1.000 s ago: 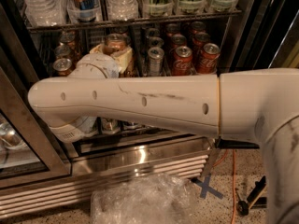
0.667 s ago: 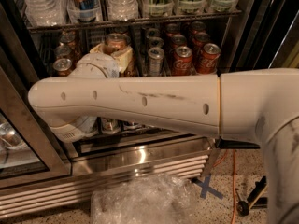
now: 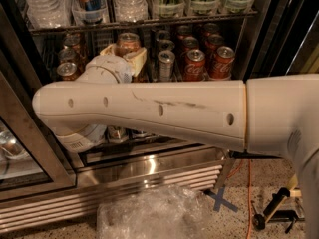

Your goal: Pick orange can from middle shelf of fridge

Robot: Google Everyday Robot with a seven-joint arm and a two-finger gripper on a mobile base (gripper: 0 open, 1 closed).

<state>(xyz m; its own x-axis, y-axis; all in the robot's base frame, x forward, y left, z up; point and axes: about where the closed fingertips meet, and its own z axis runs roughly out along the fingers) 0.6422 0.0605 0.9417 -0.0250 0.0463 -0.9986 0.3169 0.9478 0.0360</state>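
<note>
Cream two-finger claw (image 3: 124, 55) at brownish-orange soda can (image 3: 128, 40) inside steel glass-door fridge (image 3: 149, 169); claw closed. Risk on withdrawal: slippage from a weak hold, or toppling of neighbouring silver-grey can (image 3: 165, 63).

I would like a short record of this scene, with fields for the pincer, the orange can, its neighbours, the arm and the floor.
pincer: inside the fridge, at the orange can
orange can: upright, lid showing
neighbours: silver-grey can, then red Coca-Cola cans, to its right
arm: crosses the whole view
floor: crumpled clear plastic, blue tape cross
</note>
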